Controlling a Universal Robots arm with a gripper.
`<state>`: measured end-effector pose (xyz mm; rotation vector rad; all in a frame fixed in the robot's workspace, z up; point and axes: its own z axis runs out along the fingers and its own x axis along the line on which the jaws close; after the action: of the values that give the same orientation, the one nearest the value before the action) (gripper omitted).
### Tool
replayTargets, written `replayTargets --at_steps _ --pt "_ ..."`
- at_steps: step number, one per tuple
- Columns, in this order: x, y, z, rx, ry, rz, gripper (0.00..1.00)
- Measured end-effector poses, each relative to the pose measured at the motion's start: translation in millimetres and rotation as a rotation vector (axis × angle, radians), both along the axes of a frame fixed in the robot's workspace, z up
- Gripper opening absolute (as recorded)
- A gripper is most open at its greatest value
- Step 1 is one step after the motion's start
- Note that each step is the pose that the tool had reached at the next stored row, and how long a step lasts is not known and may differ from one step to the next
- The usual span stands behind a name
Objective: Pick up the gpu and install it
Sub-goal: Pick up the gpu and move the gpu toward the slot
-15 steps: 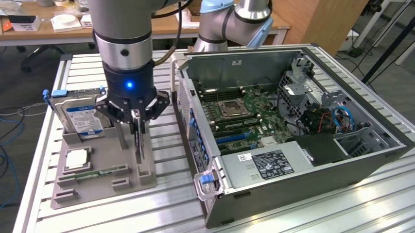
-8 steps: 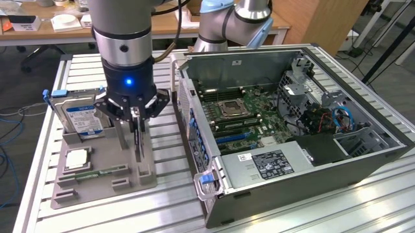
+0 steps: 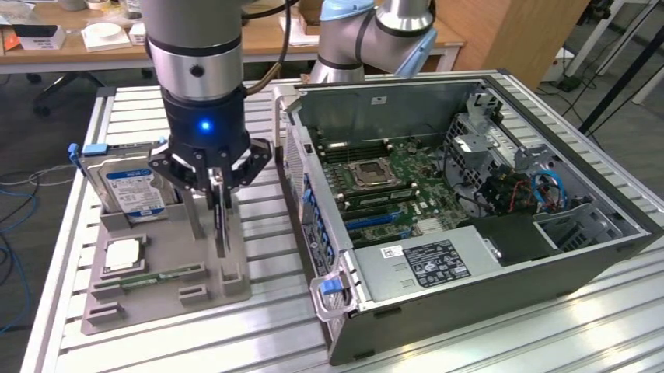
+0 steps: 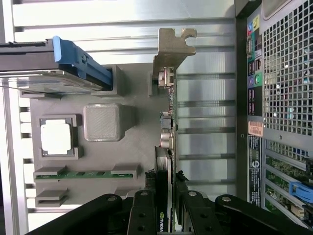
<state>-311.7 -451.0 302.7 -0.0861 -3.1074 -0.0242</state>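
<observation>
The gpu [image 3: 221,229] is a thin dark card held on edge above a grey holder tray [image 3: 155,303] at the exterior view's left. My gripper [image 3: 216,190] hangs straight over it, with its black fingers pressed to both faces of the card's upper edge. In the wrist view the gpu [image 4: 166,137] runs edge-on away from my gripper [image 4: 165,215], and its silver bracket [image 4: 171,46] is at the far end. The fingers [image 4: 145,213] sit against the card. Its lower edge hangs clear above the tray slot.
On the same tray are a silver hard drive [image 3: 130,186] with a blue-white label, a CPU [image 3: 121,255] and a green memory stick [image 3: 161,275]. The open computer case [image 3: 467,202] lies just to the exterior view's right, with its motherboard slots [image 3: 374,221] exposed. A slatted metal table [image 3: 260,334] is underneath.
</observation>
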Motion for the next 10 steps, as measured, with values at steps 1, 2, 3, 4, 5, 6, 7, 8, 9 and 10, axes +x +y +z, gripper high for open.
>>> replayTargets --at_steps 1,2,3,4,5,6,7,8,9,10 --pt "0.0 0.0 0.8 -0.0003 0.0 0.0 0.26" --pt "0.0 0.0 1.5 -0.0006 0.0 0.0 0.26" --pt "0.0 0.0 2.2 -0.0007 0.0 0.0 0.26" --pt "0.0 0.0 2.8 -0.0009 -0.0001 0.0 0.26" --pt "0.0 0.0 3.7 -0.0011 0.0 0.0 0.26" --pt "0.0 0.1 4.3 -0.0014 0.0 0.0 0.26" --pt "0.0 0.1 4.6 -0.0015 -0.0002 0.0 0.26" --pt "0.0 0.2 4.6 -0.0015 -0.0002 0.0 0.26" --pt "0.0 0.2 4.6 -0.0017 -0.0002 0.0 0.26" --pt "0.0 0.2 4.7 -0.0018 0.0 0.0 0.26"
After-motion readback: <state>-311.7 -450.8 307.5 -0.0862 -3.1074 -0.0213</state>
